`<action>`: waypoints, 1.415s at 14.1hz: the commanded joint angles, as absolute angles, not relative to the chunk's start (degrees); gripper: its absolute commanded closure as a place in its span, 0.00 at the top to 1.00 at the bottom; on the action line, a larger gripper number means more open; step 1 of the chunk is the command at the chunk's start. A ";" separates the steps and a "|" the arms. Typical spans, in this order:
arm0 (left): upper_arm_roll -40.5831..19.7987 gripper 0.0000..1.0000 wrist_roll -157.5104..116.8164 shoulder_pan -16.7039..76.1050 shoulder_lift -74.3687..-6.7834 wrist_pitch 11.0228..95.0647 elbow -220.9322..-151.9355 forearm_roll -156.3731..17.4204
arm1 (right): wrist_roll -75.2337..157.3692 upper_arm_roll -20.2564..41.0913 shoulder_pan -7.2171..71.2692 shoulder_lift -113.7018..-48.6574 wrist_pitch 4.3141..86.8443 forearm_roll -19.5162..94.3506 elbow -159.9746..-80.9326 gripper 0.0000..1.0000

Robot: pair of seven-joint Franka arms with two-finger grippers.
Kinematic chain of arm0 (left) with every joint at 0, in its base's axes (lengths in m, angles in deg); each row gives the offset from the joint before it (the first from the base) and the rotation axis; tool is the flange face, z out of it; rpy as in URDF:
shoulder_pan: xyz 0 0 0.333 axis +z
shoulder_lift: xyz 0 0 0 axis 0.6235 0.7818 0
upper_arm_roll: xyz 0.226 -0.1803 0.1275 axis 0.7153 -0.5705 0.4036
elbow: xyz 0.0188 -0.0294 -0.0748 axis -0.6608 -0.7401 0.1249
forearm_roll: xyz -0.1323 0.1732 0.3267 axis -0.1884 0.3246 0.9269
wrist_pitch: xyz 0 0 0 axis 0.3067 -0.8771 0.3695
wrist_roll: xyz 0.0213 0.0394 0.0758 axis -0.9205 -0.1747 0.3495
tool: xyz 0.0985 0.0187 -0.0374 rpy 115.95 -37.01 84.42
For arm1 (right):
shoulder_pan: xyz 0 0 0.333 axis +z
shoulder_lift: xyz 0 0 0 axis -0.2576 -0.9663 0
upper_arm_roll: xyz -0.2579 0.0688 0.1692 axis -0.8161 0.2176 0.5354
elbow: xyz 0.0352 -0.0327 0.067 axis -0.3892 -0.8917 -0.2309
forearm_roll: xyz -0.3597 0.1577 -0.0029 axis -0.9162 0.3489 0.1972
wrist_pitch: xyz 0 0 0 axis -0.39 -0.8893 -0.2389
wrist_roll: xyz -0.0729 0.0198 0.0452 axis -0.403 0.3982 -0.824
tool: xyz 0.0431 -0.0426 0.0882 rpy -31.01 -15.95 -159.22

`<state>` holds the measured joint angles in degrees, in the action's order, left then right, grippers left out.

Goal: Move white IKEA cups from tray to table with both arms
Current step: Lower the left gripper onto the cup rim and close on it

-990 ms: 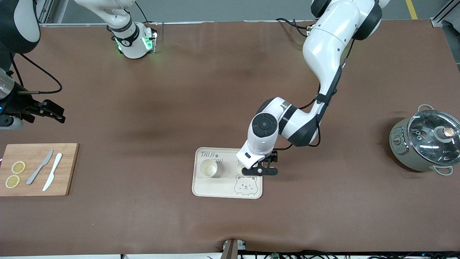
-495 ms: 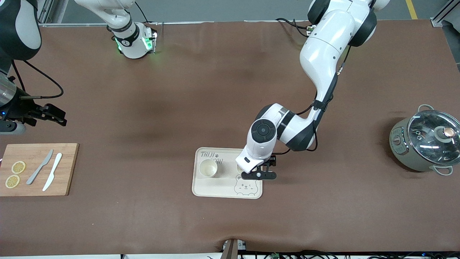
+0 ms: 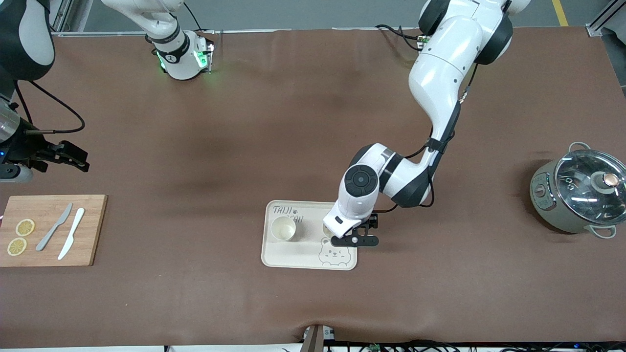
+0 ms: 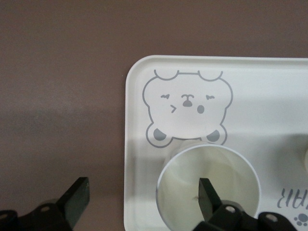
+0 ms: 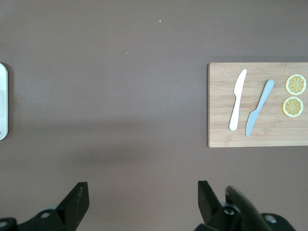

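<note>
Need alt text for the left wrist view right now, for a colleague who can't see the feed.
The left gripper hangs open over a white cup that stands upright on the cream bear tray, one finger over the cup's mouth, the other out over the brown table. The tray's printed bear face lies just beside the cup.

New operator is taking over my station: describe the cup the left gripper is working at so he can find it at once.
Start at the cream bear tray in the middle of the table. Two white cups stand on it; yours sits just above the printed bear face, under the open left gripper. The other cup stands in plain sight toward the right arm's end.
</note>
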<state>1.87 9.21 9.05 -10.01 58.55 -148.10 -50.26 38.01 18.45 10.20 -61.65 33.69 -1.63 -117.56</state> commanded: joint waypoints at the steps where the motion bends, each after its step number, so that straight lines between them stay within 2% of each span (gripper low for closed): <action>1: 2.13 1.00 8.80 8.87 -7.93 59.71 -145.70 -49.06 | 38.85 19.03 9.57 -62.55 33.05 -1.80 -116.09 1.00; 7: 2.05 1.00 8.62 9.31 -7.84 60.42 -145.70 -49.23 | 38.76 19.03 9.66 -62.81 33.58 -1.36 -116.00 1.00; 17: 1.96 1.00 8.80 9.31 -7.22 62.97 -145.78 -51.25 | 38.76 18.94 8.51 -66.94 34.02 -1.19 -112.66 1.00; 18: 2.04 0.92 8.97 9.22 -7.22 63.41 -145.78 -51.34 | 38.76 18.94 8.51 -66.94 34.02 -1.19 -112.66 1.00; 19: 2.04 0.77 9.32 9.13 -7.14 63.84 -145.87 -51.43 | 38.67 18.94 8.60 -66.94 34.02 -1.19 -112.66 1.00; 20: 2.13 0.67 9.59 8.96 -7.05 64.55 -145.87 -51.52 | 38.67 18.94 8.60 -66.94 33.93 -1.10 -112.66 1.00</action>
<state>2.00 9.24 9.33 -8.70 63.28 -148.02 -50.57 38.01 18.29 9.47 -66.05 34.62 -1.60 -114.33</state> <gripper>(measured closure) 0.070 0.000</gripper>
